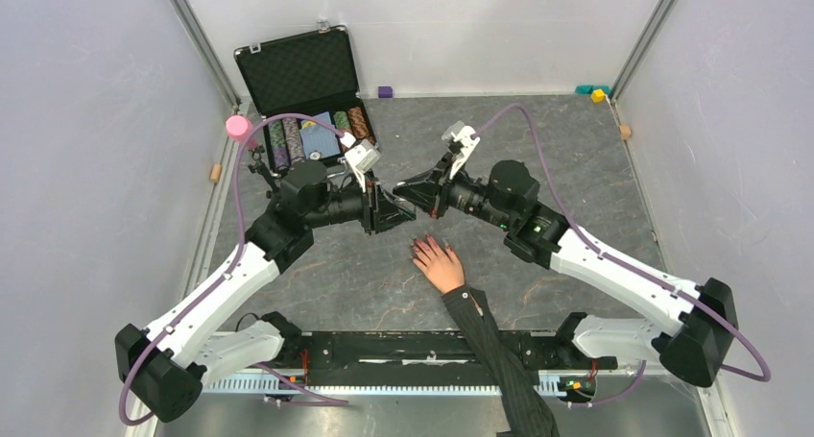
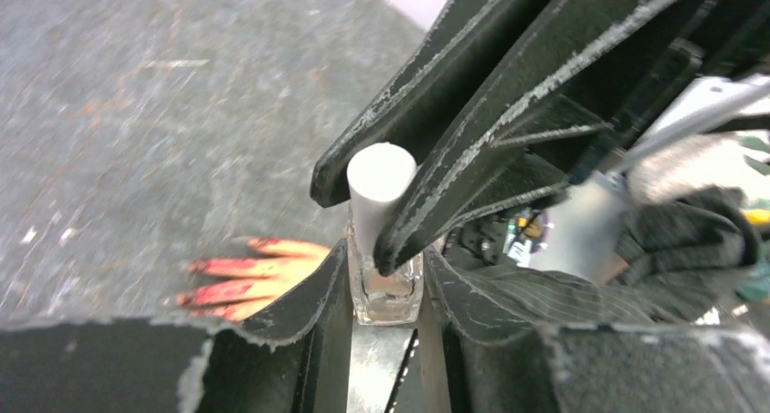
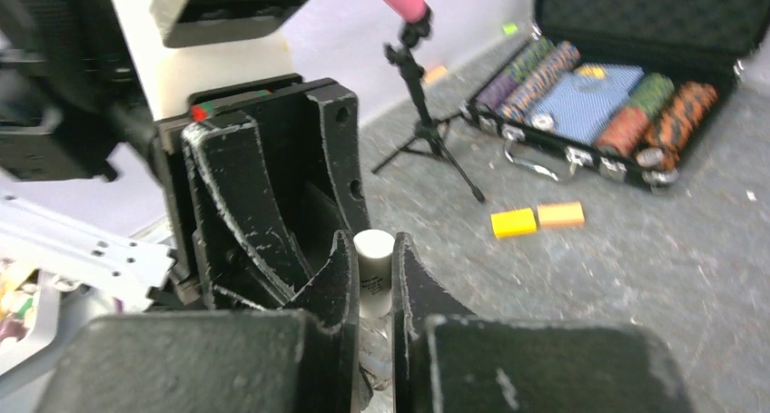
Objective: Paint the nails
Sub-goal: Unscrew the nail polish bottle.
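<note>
Stretched in high from both sides, meeting tip to tip over the middle of the table (image 1: 595, 158). Pinching a small clear bottle (image 2: 386, 297) by its body with the left gripper (image 2: 386, 270) — clamped on its white cap (image 2: 380, 172) with the right gripper (image 3: 370, 246). Toward the near edge, a hand (image 1: 443, 266) flat, palm down — red nails (image 1: 420, 246) well below the bottle.

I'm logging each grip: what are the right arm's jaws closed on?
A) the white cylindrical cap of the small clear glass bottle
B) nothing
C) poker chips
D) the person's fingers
A: the right wrist view shows the right arm's jaws pinching the white cylindrical cap of the small clear glass bottle.
</note>
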You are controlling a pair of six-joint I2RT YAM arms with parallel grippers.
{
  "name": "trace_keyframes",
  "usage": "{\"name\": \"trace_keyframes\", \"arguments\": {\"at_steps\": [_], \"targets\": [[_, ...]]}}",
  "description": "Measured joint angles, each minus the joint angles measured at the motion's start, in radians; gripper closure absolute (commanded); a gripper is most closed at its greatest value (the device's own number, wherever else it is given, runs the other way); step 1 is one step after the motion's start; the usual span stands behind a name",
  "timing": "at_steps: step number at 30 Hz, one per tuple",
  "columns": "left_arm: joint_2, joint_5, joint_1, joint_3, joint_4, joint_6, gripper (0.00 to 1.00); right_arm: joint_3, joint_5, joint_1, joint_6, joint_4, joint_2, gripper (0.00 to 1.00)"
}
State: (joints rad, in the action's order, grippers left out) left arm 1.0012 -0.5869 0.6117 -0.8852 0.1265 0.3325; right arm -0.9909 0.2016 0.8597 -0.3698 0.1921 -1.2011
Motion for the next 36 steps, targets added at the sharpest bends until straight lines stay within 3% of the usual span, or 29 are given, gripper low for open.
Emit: {"name": "trace_keyframes", "arguments": {"at_steps": [11,22,23,24,25,26,27,29,36], "targets": [[-0.057,-0.335,-0.022,0.049,-0.271,0.061,0.98,0.125,0.28,-0.005,-0.023,0.335,0.099,1.0],[-0.06,-0.444,-0.024,0.06,-0.391,0.097,0.98,0.136,0.383,-0.006,-0.043,0.435,0.105,1.0],[-0.06,-0.445,-0.024,0.06,-0.393,0.098,0.94,0.136,0.383,-0.006,-0.042,0.434,0.107,1.0],[-0.06,-0.444,-0.024,0.06,-0.395,0.1,0.79,0.137,0.382,-0.006,-0.041,0.433,0.108,1.0],[-0.06,-0.444,-0.024,0.06,-0.396,0.101,0.4,0.137,0.381,-0.005,-0.04,0.432,0.11,1.0],[-0.06,-0.443,-0.024,0.06,-0.396,0.102,0.19,0.137,0.378,-0.005,-0.038,0.429,0.113,1.0],[-0.06,-0.437,-0.025,0.06,-0.396,0.113,0.07,0.138,0.38,-0.004,-0.032,0.428,0.115,1.0],[-0.063,-0.436,-0.029,0.06,-0.402,0.138,0.0,0.153,0.377,-0.003,-0.005,0.416,0.126,1.0],[-0.074,-0.426,-0.034,0.06,-0.413,0.169,0.0,0.25,0.279,-0.002,0.015,0.435,0.17,1.0]]}}
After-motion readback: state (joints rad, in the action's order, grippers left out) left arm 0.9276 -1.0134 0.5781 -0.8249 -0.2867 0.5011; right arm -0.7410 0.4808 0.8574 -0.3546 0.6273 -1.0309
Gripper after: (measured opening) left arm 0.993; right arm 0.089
